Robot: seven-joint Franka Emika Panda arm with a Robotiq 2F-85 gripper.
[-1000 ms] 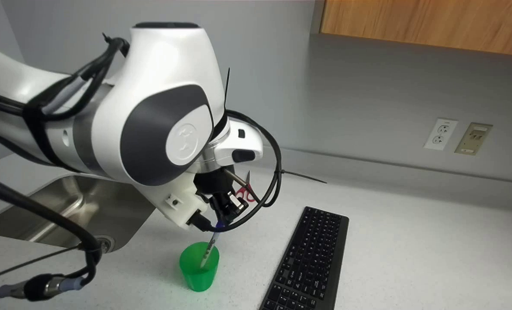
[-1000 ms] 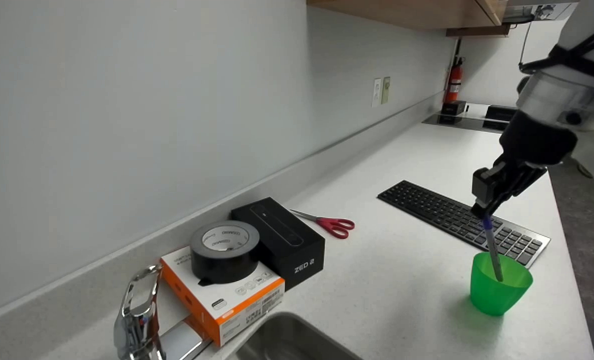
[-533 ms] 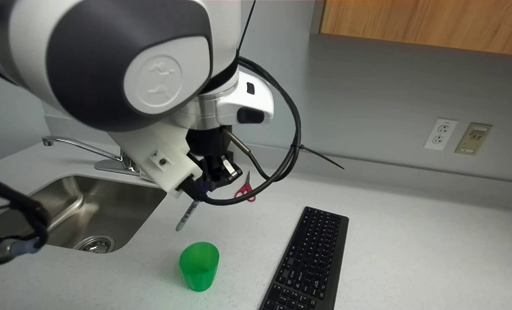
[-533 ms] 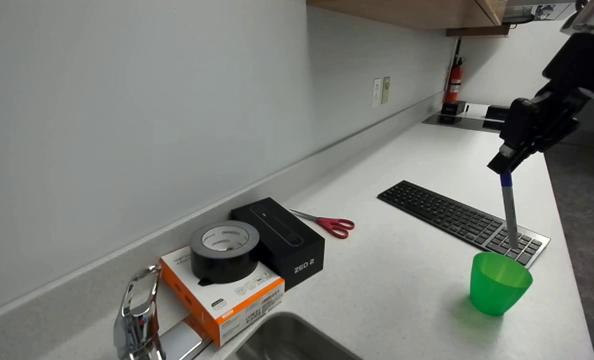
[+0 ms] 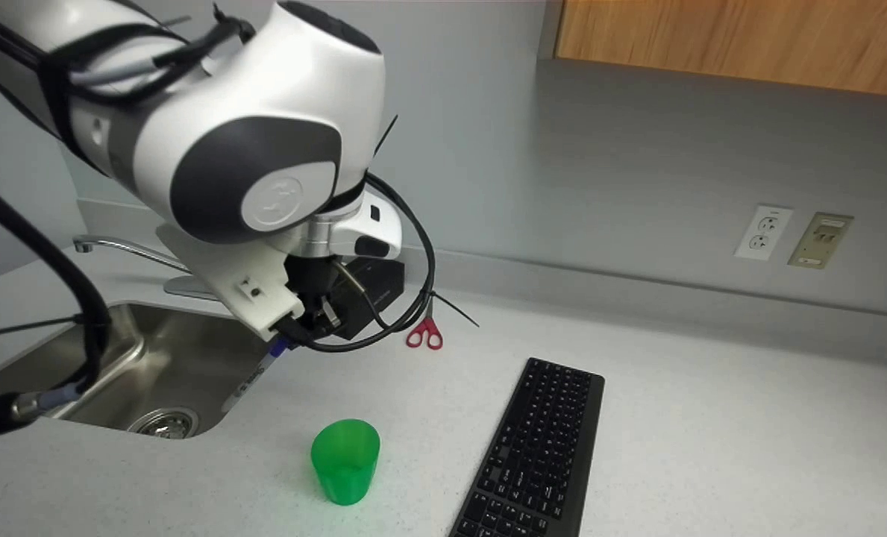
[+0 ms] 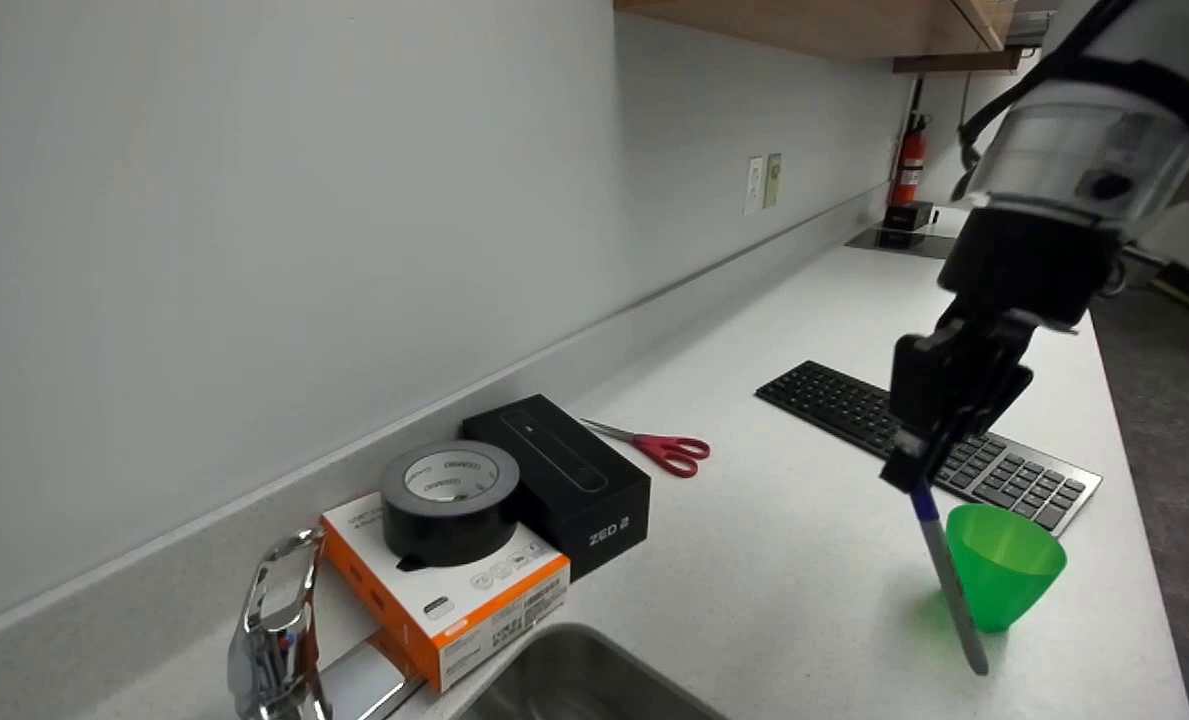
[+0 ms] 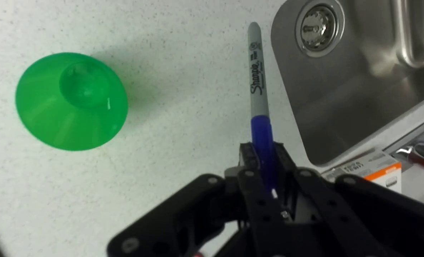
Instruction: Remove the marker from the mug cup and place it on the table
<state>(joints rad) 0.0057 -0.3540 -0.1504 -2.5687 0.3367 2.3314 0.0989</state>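
Observation:
The marker has a grey barrel and a blue cap. My gripper [image 7: 264,150] is shut on the blue cap of the marker [image 7: 257,78], and the grey end points away from the fingers. In both exterior views the marker [image 5: 249,382] [image 6: 949,580] hangs tilted below the gripper [image 6: 912,470], outside the cup and apparently above the table. The green mug cup [image 5: 345,462] stands upright on the light table [image 5: 674,455]. It also shows in an exterior view [image 6: 1009,570] and, with nothing inside, in the wrist view [image 7: 72,103]. In an exterior view cables partly hide the fingers.
The steel sink [image 7: 326,107] lies close beside the marker. A black keyboard [image 5: 536,447] lies beyond the cup. Red scissors [image 6: 672,452], a black box [image 6: 564,470], a white-orange box [image 6: 454,600] with a tape roll [image 6: 449,510], and a faucet [image 6: 279,640] stand nearby.
The marker's lower end was inside the cup one second ago. It rose out above the cup, then moved sideways toward the sink and lower. The cup has not moved.

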